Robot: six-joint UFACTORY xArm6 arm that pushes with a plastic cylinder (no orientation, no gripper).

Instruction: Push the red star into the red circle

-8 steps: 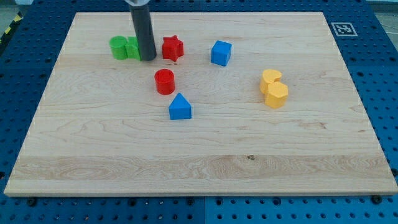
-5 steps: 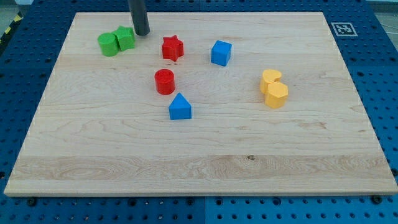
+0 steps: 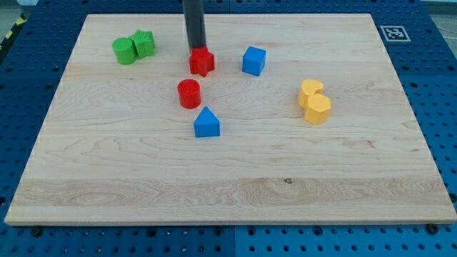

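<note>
The red star [image 3: 202,62] lies in the upper middle of the wooden board [image 3: 228,178]. The red circle [image 3: 189,93] stands just below it and slightly to the view's left, a small gap apart. My tip [image 3: 196,50] is at the star's top edge, touching or nearly touching it from the view's top. The dark rod rises out of the top of the view.
Two green blocks [image 3: 133,48] sit together at the upper left. A blue cube [image 3: 253,61] lies right of the star. A blue triangular block [image 3: 206,123] lies just below the red circle. Two yellow blocks [image 3: 314,101] sit at the right.
My tip moved up past the green blocks, nudging them left, then right to the star's top edge. The star has shifted slightly down and right.
</note>
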